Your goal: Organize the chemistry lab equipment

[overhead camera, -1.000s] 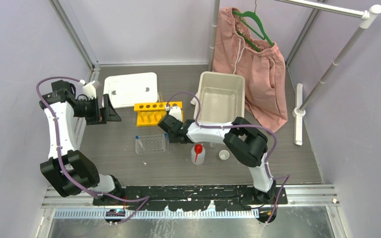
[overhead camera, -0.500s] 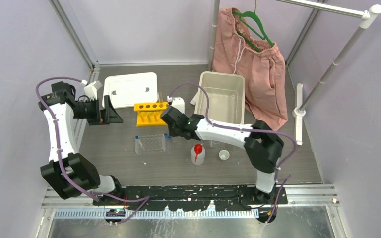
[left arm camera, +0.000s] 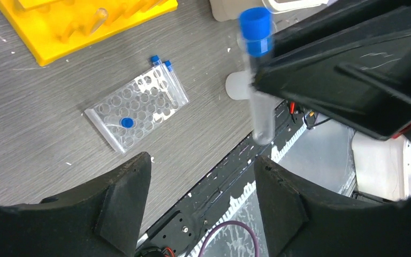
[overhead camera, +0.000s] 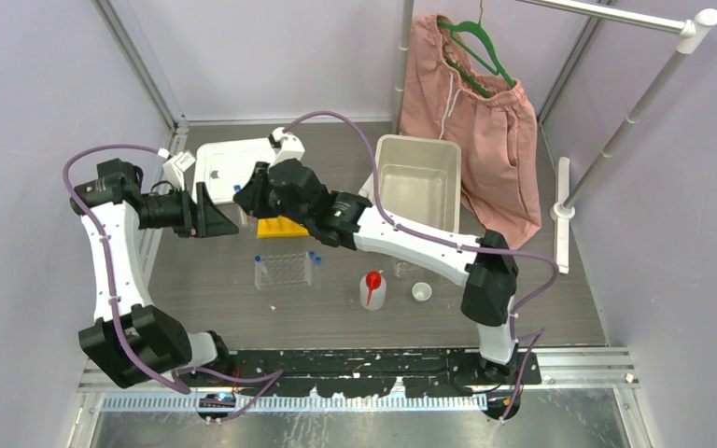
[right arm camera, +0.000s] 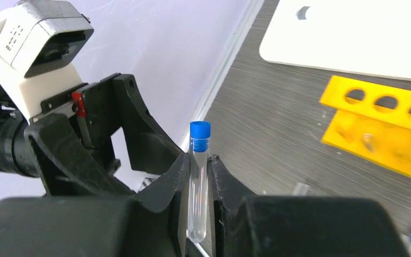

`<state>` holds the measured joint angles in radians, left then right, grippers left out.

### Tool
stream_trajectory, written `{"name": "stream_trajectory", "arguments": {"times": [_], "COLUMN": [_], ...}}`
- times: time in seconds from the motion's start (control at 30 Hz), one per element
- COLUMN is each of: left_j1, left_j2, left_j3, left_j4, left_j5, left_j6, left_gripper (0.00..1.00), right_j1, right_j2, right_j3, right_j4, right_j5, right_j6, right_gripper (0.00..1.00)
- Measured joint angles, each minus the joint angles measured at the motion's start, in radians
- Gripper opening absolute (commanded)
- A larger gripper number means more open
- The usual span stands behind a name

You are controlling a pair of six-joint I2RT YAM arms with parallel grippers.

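Observation:
My right gripper is shut on a clear blue-capped tube and holds it upright in the air, just in front of my left gripper. The left gripper is open and empty, and the tube hangs beyond its fingertips. The yellow tube rack is partly hidden under the right arm. The clear grid rack lies on the table with small blue-capped tubes in it. The red-spouted squeeze bottle and the tiny white cup stand to its right.
A white flat tray lies at the back left. A beige bin stands at the back middle. Pink shorts hang on a green hanger from the rail at the back right. The right arm stretches across the table.
My right arm has swung from beside the grid rack up and left over the yellow rack, carrying the tube to the left gripper. The left gripper has shifted slightly.

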<state>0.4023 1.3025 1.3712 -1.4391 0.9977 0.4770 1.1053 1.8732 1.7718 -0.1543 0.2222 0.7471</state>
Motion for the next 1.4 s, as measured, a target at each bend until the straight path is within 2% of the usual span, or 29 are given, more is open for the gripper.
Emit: {"name": "stream_trajectory", "arguments": {"times": [0.27, 0.6, 0.67, 0.73, 0.77, 0.87, 0.93, 1.17, 1.4], "left_j1": [-0.008, -0.010, -0.010, -0.008, -0.008, -0.010, -0.011, -0.020, -0.046], "left_j2": [-0.016, -0.016, -0.016, -0.014, -0.014, -0.014, -0.015, -0.056, -0.110], "left_j3": [0.000, 0.000, 0.000, 0.000, 0.000, 0.000, 0.000, -0.001, -0.003], "left_j4": [0.002, 0.006, 0.008, 0.012, 0.014, 0.014, 0.013, 0.014, 0.006], "left_j5": [0.021, 0.047, 0.049, 0.045, 0.042, 0.042, 0.042, 0.042, 0.033], "left_j6": [-0.005, -0.040, -0.047, -0.050, -0.049, -0.047, -0.038, 0.018, 0.048], "left_gripper": [0.53, 0.19, 0.11, 0.04, 0.02, 0.00, 0.00, 0.00, 0.00], "right_j1": [0.036, 0.045, 0.045, 0.045, 0.045, 0.035, 0.019, -0.069, -0.095], "right_j2": [0.089, 0.092, 0.093, 0.093, 0.093, 0.093, 0.106, 0.191, 0.194], "right_j3": [0.050, 0.050, 0.050, 0.050, 0.050, 0.055, 0.092, 0.341, 0.396], "right_j4": [0.042, 0.083, 0.087, 0.090, 0.091, 0.083, 0.040, -0.183, -0.300], "right_j5": [-0.035, -0.025, -0.022, -0.018, -0.017, -0.031, -0.060, -0.275, -0.372], "right_j6": [0.051, 0.072, 0.072, 0.072, 0.072, 0.079, 0.086, 0.071, 0.018], "right_gripper": [0.01, 0.01, 0.09, 0.24, 0.29, 0.39, 0.43, 0.45, 0.45]}}
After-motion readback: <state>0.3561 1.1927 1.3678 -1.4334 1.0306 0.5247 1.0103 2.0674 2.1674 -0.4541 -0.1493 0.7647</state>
